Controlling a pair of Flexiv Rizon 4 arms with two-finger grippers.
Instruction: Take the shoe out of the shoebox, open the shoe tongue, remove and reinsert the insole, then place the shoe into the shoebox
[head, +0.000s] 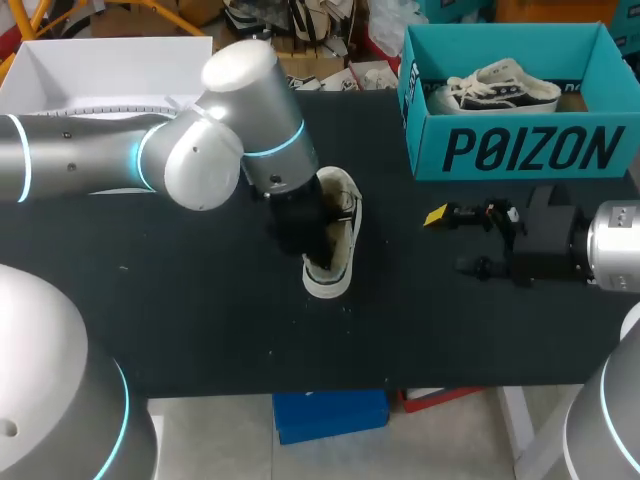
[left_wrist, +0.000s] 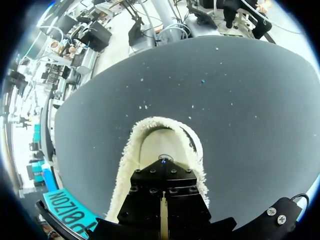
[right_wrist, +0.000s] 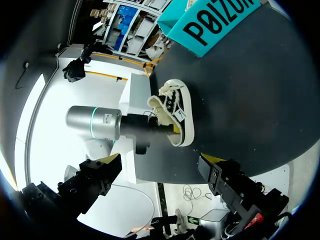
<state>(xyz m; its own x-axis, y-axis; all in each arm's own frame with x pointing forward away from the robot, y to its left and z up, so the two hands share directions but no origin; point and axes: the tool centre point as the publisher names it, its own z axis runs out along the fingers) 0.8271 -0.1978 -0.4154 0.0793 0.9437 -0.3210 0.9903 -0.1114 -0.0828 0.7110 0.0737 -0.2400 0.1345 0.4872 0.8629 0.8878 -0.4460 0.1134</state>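
Sitting on the table outside the shoebox, off its front left corner, the shoe has my left gripper sunk in its fleecy opening. Whether that gripper grips anything I cannot tell, since the shoe hides its end. My right gripper hangs high before the shoebox's front wall, pointing at the shoe and well apart from it, fingers spread wide with nothing between them. A second shoe lies inside the shoebox.
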